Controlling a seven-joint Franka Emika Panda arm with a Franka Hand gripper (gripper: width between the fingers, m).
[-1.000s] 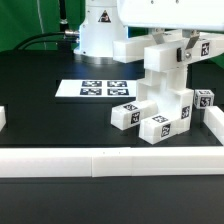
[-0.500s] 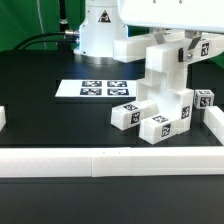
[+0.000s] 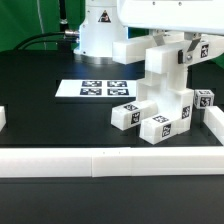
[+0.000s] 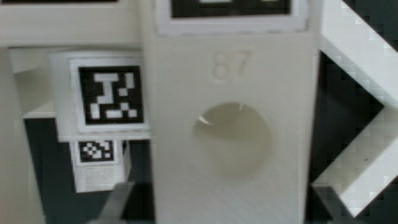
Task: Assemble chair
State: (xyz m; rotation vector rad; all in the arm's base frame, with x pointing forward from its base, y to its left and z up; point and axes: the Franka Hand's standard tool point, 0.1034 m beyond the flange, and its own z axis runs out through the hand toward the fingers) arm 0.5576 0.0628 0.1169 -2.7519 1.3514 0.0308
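The chair's white pieces stand joined on the exterior view's right: a level slab over lower blocks with tags. A short tagged post lies against their left. My gripper is at the slab's top. In the wrist view the slab, embossed "87" with a round recess, runs down the middle of the frame. My gripper has a finger against each side of it, so it is shut on it. A tagged piece shows beside the slab.
The marker board lies flat on the black table, left of the chair. A low white border wall runs along the front, with ends at the left and right. The robot base stands behind. Another tagged piece sits far right.
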